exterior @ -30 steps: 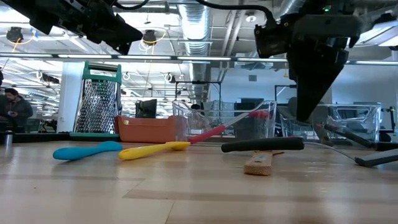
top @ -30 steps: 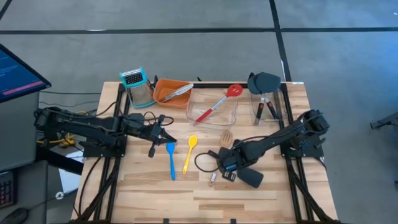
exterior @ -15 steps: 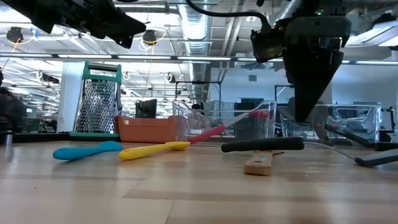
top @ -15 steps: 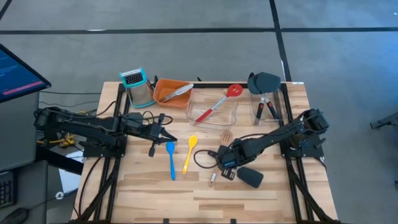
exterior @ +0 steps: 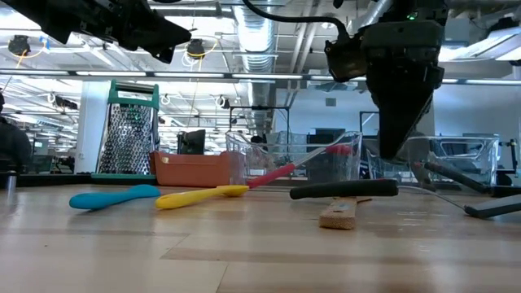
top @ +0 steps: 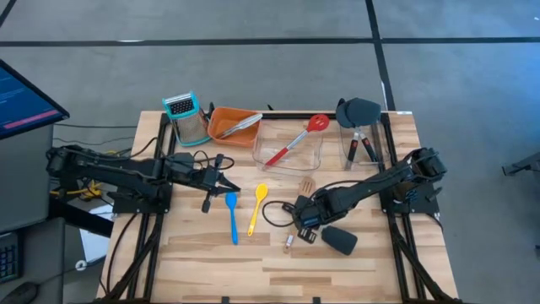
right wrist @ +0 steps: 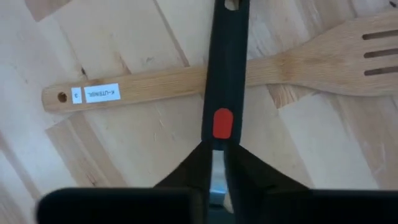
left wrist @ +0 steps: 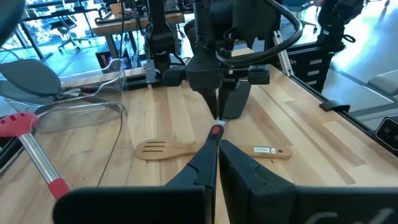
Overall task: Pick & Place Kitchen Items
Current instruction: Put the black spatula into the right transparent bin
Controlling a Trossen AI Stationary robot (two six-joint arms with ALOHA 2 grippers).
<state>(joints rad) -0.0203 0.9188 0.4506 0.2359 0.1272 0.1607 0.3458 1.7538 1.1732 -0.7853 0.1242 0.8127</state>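
Right gripper [right wrist: 216,152] hangs just above the table, fingers a sliver apart, pinching nothing. Directly beneath its tips lies the black spatula [right wrist: 227,56], its handle crossing over the wooden spatula [right wrist: 298,67]. Farther out lie the yellow spoon [top: 256,208] and the blue spoon [top: 232,218]. Beyond them hovers the left gripper [top: 226,179], fingers pressed together, empty

White "3" sticker on wooden spatula [right wrist: 186,78]
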